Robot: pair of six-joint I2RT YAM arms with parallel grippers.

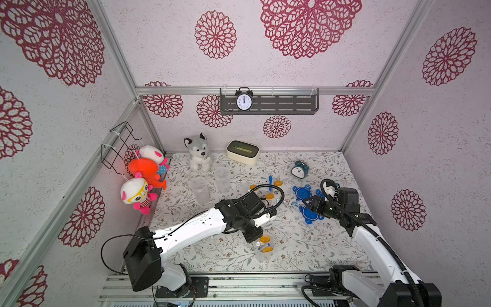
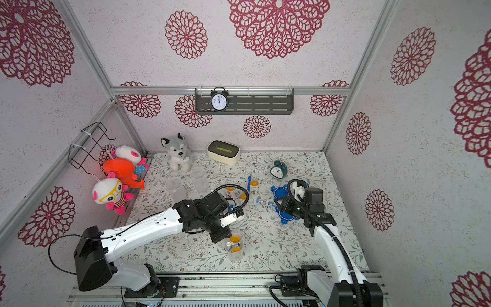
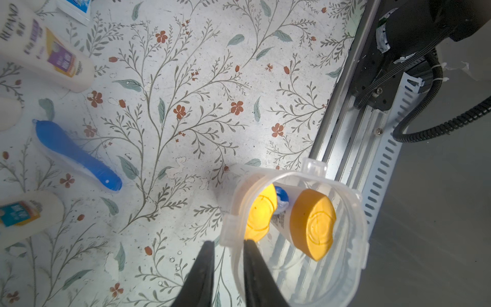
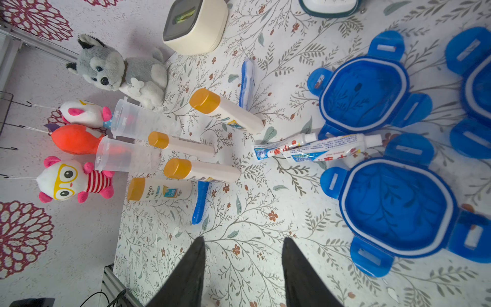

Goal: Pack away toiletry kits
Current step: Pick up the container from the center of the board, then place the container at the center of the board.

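Our floral worktop [image 1: 225,249] sits between red-flowered walls [image 1: 159,53]. Only the left wrist view shows the left fingers [image 3: 202,273] straddling the cup [image 3: 353,202] rim, and we cannot tell their grip. The right fingers [image 4: 186,279] stand apart, empty.

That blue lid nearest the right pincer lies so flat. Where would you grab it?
Probably by one of its tabs, coming down from above. The lid lies flat with no knob, so its broad disc gives nothing to pinch. The tabs stick out past the rim and look narrow enough for the open right pincer.
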